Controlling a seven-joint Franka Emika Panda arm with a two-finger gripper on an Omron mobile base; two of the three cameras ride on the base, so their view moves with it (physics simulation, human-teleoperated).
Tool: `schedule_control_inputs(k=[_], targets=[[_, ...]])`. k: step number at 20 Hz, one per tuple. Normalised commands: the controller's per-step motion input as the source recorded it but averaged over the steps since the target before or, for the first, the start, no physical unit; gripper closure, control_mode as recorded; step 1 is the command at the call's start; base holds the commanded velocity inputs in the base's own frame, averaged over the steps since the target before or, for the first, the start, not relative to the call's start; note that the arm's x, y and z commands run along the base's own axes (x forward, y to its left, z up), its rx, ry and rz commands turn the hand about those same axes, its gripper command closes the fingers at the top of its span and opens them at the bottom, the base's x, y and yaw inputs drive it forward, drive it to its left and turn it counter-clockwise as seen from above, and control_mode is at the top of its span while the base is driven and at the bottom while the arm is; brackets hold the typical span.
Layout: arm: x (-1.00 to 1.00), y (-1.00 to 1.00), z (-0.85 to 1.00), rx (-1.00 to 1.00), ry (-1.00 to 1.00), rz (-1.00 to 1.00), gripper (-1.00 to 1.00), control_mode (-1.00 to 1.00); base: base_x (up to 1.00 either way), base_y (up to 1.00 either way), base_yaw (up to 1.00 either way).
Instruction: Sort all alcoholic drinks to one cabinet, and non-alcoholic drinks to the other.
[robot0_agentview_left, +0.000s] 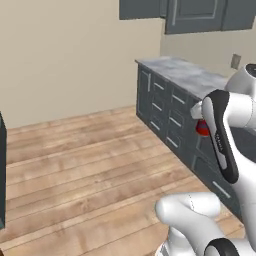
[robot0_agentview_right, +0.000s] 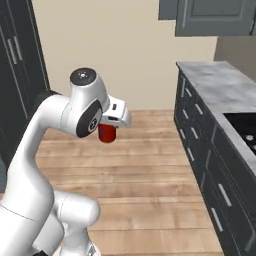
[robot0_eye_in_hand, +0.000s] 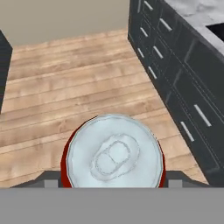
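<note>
The gripper (robot0_agentview_right: 107, 131) pinches the red soda can (robot0_agentview_right: 106, 134) from above, carrying it high over the wooden floor (robot0_agentview_right: 150, 175), its silver top right under the hand camera. Beyond stand the grey drawers (robot0_agentview_right: 200, 140) under the stone counter (robot0_agentview_right: 220, 85), and higher, the wall cabinets (robot0_agentview_right: 210, 17). A jolt as the base drives could slip the smooth can loose; swinging wide risks clipping the counter edge.
</note>
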Motion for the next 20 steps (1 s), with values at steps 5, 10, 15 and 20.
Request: schedule_control_inputs(k=[5, 10, 15, 20], targets=[[0.00, 0.00, 0.00, 0.00, 0.00, 0.00, 1.00, 1.00, 1.00, 0.00, 0.32], [0.00, 0.00, 0.00, 0.00, 0.00, 0.00, 1.00, 1.00, 1.00, -0.02, 0.27], [0.00, 0.00, 0.00, 0.00, 0.00, 0.00, 1.00, 1.00, 1.00, -0.19, 0.21], [0.00, 0.00, 0.00, 0.00, 0.00, 0.00, 1.00, 1.00, 1.00, -0.25, 0.07]])
